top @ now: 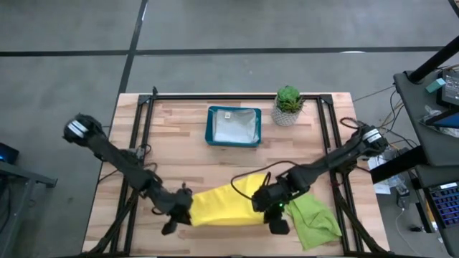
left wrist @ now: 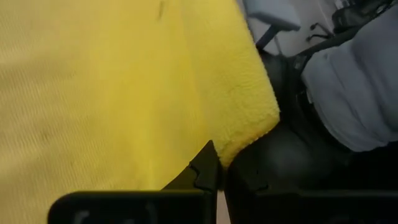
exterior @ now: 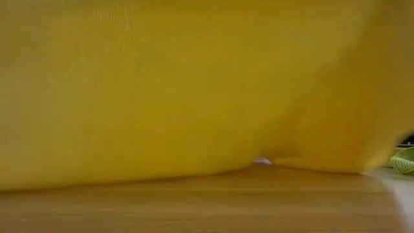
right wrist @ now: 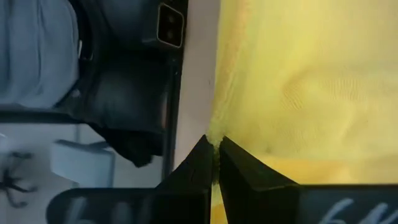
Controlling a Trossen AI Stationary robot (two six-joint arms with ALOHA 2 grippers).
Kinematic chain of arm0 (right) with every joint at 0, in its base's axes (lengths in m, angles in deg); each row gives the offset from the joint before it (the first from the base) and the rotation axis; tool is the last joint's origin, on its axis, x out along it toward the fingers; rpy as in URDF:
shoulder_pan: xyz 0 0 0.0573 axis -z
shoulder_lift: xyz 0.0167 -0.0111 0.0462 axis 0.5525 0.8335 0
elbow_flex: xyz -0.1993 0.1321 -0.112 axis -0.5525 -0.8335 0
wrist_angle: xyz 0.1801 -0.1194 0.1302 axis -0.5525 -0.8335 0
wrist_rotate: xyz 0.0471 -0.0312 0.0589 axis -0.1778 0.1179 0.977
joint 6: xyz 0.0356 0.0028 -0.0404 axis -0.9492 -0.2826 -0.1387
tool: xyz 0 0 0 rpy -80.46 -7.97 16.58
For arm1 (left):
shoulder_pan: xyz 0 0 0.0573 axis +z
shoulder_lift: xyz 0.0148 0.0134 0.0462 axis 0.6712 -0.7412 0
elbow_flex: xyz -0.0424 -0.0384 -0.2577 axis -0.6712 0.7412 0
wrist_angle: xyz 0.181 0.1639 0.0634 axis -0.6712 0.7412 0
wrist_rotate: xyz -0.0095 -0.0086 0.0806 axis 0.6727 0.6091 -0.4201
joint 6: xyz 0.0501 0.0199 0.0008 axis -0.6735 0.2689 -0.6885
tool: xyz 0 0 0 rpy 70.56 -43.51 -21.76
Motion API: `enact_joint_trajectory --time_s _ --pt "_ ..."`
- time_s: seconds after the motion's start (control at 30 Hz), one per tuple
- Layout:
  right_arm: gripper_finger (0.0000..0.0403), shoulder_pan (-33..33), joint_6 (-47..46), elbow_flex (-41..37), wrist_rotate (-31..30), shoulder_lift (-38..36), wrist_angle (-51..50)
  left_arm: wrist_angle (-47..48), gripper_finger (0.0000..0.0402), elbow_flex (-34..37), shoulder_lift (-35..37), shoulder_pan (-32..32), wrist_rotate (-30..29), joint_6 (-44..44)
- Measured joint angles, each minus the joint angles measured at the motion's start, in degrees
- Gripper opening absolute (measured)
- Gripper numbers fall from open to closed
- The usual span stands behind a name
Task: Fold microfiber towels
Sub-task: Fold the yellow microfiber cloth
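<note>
Yellow towel (top: 222,206) at near edge of surface (top: 179,143), stretched between both grippers, long axis running left to right. Left gripper (top: 179,208) at its left end, fingers (left wrist: 205,171) pressed together, pinching corner. Right gripper (top: 269,208) at right end, fingers (right wrist: 202,163) likewise pinching edge. Both arms equally near. Green towel (top: 312,218) crumpled just right of right gripper. Tray (top: 234,126) and plant (top: 288,104) close together, at far side. No readable writing.
</note>
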Motion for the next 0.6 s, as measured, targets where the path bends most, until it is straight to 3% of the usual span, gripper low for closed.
enact_joint_trajectory --time_s 0.27,0.43,0.6 --pt "0.0009 -0.66 -11.46 -11.21 2.99 0.00 13.54 -1.46 0.0000 -3.20 -11.38 -0.11 2.30 3.35" --pt "0.0009 -0.40 -11.99 -13.13 2.82 0.00 14.08 -1.44 0.0000 -4.87 -13.56 -0.09 8.42 3.45" --pt "0.0009 0.75 -9.47 -10.40 2.92 0.00 8.29 0.30 0.0000 -5.32 -11.98 0.09 9.87 2.09"
